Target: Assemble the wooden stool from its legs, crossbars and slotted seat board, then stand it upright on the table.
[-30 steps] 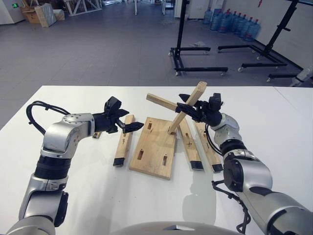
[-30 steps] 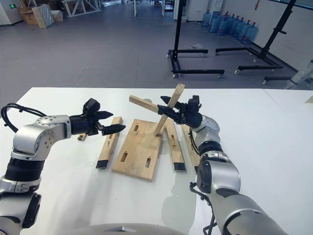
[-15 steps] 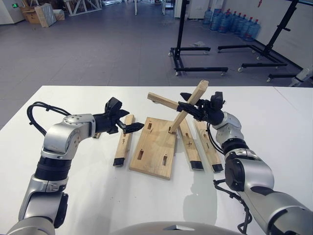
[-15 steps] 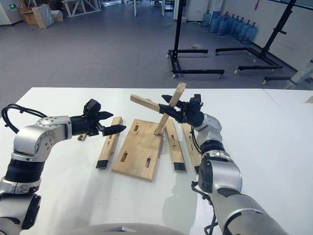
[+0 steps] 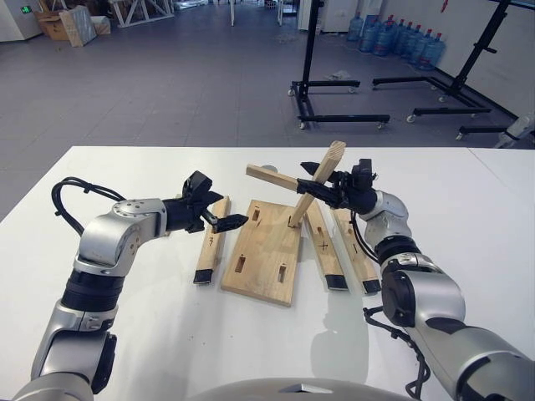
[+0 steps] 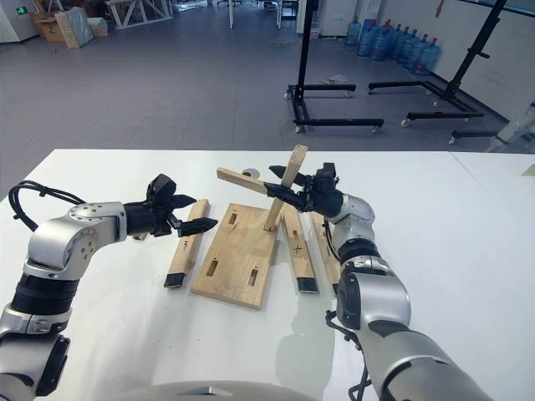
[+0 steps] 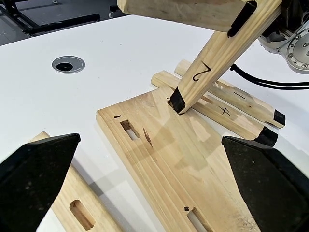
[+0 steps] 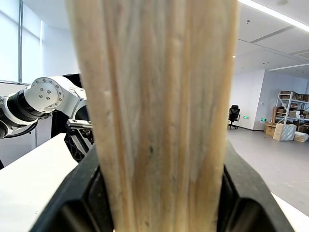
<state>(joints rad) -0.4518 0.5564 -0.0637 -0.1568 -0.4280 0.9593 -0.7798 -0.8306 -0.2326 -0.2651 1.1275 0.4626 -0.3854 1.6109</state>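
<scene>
Now the right gripper [image 5: 314,182] pinches a square, pale wood leg [image 5: 308,205] that leans over, with a crossbar [image 5: 269,175] joined to it. The leg's black tip sits at a slot in the flat seat board [image 5: 263,255] on the white table [image 5: 167,334]. Next, I think, the leg must be tipped straighter and pushed in. The left gripper [image 5: 222,212] is spread wide above a spare leg [image 5: 209,244] that lies flat.

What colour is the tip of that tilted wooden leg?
The wooden leg's tip is black; left wrist view.
</scene>
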